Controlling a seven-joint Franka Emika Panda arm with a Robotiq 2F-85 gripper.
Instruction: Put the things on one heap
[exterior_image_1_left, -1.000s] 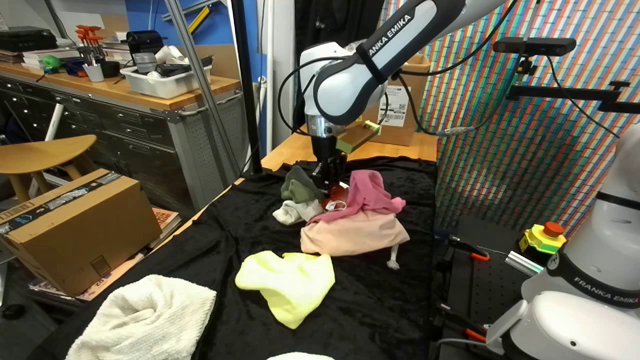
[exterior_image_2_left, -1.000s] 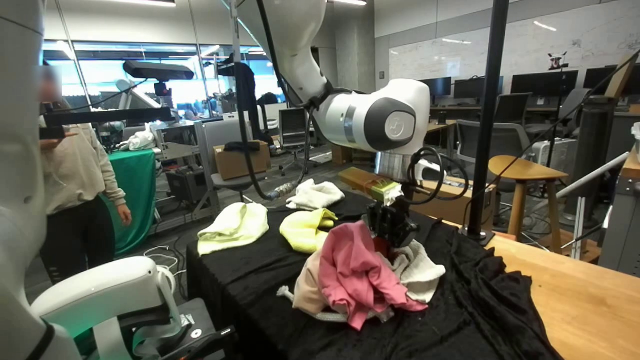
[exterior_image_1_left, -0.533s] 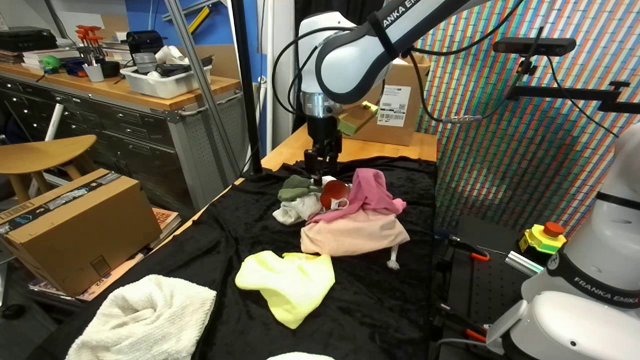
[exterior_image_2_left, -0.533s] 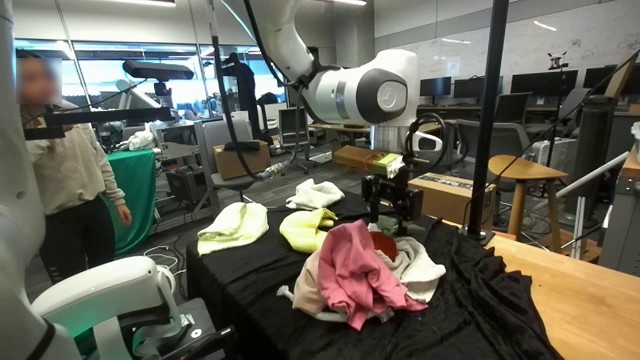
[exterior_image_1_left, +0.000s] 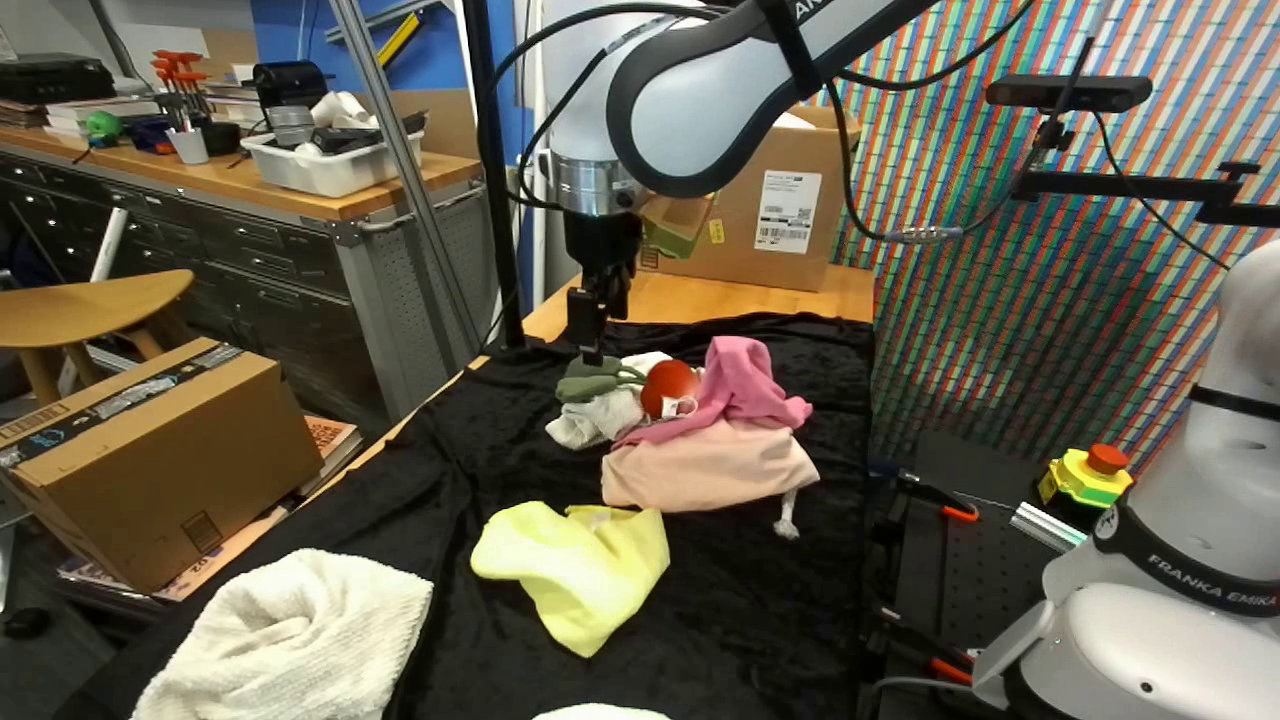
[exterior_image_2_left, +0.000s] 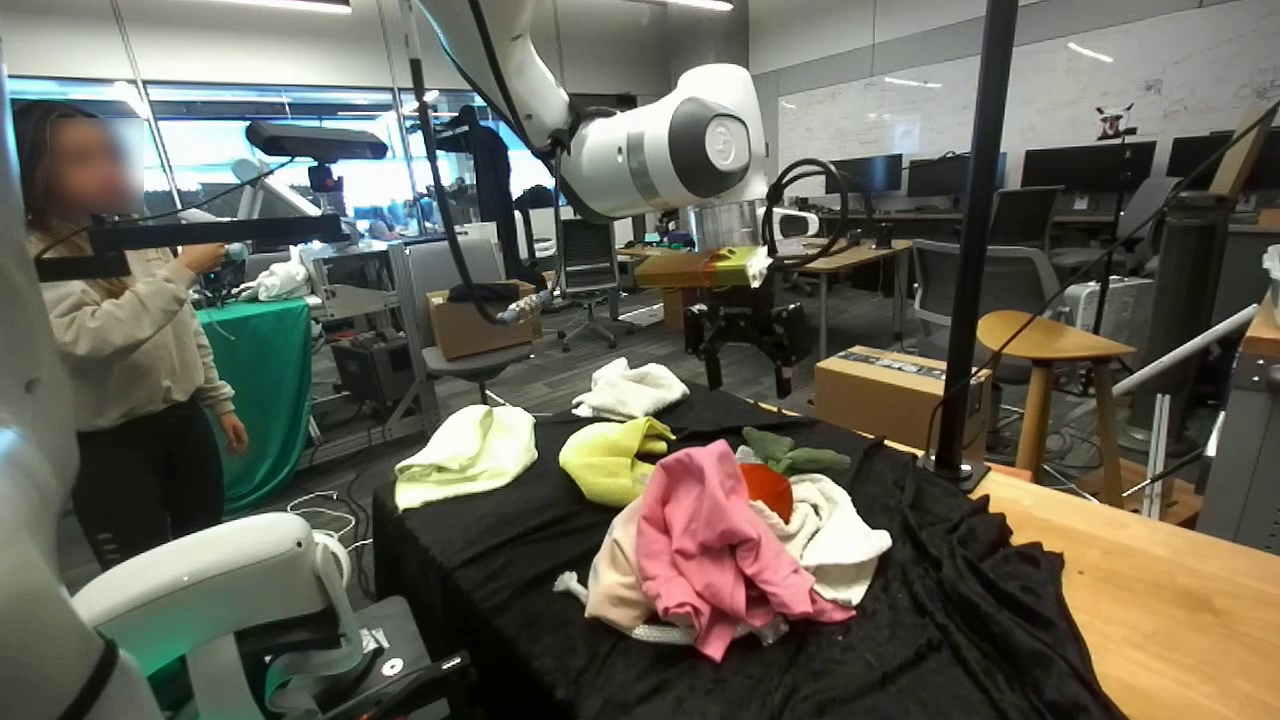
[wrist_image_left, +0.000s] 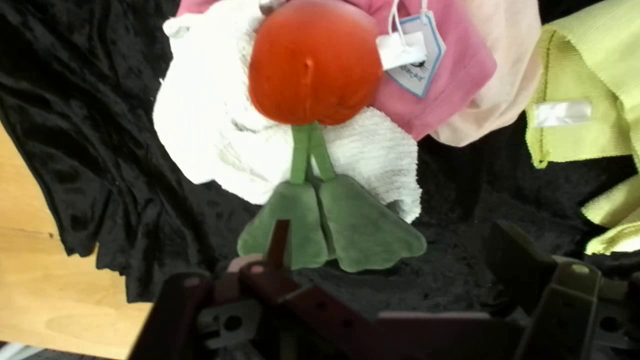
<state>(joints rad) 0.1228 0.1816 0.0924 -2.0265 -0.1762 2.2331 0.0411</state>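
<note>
My gripper (exterior_image_2_left: 750, 382) stands open in the air behind the heap, nothing between its fingers (wrist_image_left: 279, 245). Below it, in the wrist view, lies a round red-orange plush toy (wrist_image_left: 315, 62) with flat green feet (wrist_image_left: 367, 222). The toy rests on a white cloth (wrist_image_left: 200, 110), against a pink cloth (exterior_image_1_left: 738, 385) and a peach drawstring bag (exterior_image_1_left: 705, 465); together they form one heap. Apart from it in both exterior views lie a yellow cloth (exterior_image_1_left: 575, 570) and a white towel (exterior_image_1_left: 300, 630). A pale yellowish cloth (exterior_image_2_left: 468, 455) lies near the table's edge.
Black fabric (exterior_image_2_left: 960, 600) covers most of the wooden table (exterior_image_2_left: 1170, 580). A black post (exterior_image_2_left: 965, 250) rises at the table's edge near the heap. A large cardboard box (exterior_image_1_left: 790, 200) stands at the table's end. A person (exterior_image_2_left: 130, 320) stands beyond the table.
My gripper has opened, let go of the toy's green feet and moved up and away from the heap. The feet, held up earlier, have dropped onto the white cloth.
</note>
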